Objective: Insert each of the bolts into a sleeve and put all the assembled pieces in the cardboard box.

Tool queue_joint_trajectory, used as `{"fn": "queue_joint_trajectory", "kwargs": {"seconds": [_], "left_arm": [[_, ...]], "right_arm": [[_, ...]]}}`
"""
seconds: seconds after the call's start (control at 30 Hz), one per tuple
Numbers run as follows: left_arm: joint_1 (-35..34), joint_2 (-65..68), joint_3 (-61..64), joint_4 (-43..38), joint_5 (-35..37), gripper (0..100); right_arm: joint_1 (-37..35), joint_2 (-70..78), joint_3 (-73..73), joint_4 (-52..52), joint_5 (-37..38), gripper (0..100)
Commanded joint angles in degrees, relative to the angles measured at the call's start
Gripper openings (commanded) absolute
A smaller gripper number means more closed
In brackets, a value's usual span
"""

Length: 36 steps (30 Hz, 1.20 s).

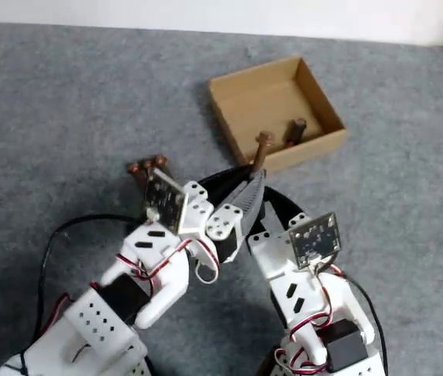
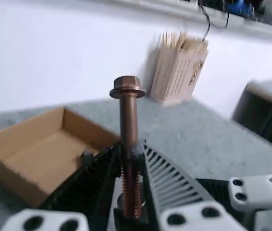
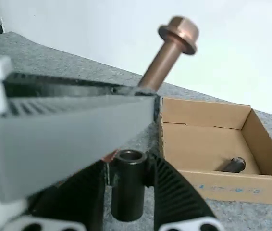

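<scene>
Looking down in the high view, the left gripper (image 1: 254,178) is clenched on a bolt (image 1: 261,153) just at the near wall of the cardboard box (image 1: 223,110). One assembled piece (image 1: 294,131) already lies inside, and what look like more bolts (image 1: 147,166) lie on the table (image 1: 65,102) to the left.

In the left wrist view the bolt stands upright with its threads between the jaws and its head free, probably so that the threaded end can go down into a sleeve.

In the right wrist view the right gripper (image 3: 129,173) grasps a black sleeve (image 3: 128,192), opening upward and below the bolt, apparently to receive it.
</scene>
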Motion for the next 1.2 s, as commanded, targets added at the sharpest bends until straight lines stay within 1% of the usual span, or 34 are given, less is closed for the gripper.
{"fn": "queue_joint_trajectory", "kwargs": {"seconds": [0.0, 0.07, 0.13, 0.23, 0.37, 0.5, 0.73, 0.83, 1.17], "left_arm": [[-0.4, -0.8, 4.7, -17.0, -4.7, 1], [-0.2, -0.8, 6.3, -22.2, -8.1, 1], [-0.1, -0.8, 6.8, -24.0, -9.2, 1], [-0.1, -0.8, 7.0, -23.9, -7.6, 1], [-0.3, -0.8, 6.5, -24.3, -3.2, 1], [-0.3, -0.4, 8.7, -23.9, 1.4, 1], [-1.7, -0.4, 12.2, -23.9, 1.8, 1], [-1.7, -0.6, 13.8, -23.9, 1.8, 1], [-1.5, -0.7, 15.9, -23.9, 1.8, 1]], "right_arm": [[0.3, -0.7, -0.7, -2.0, -0.4, 0.4], [0.3, -0.7, -0.7, -1.9, -0.3, 0.4], [0.3, -0.7, -0.7, -1.9, -0.3, 0.4], [0.2, -0.7, -0.7, -1.9, -0.3, 0.4], [0.2, -0.7, -0.4, -1.9, 0.1, 0.4], [0.0, -0.7, -0.6, -1.9, 3.1, 0.4], [-3.5, -0.7, -0.8, 0.7, 3.7, 0.4], [-3.6, -0.7, -0.7, 0.7, 6.2, 0.4], [-3.2, -0.7, -0.6, 0.7, 6.1, 0.4]]}}
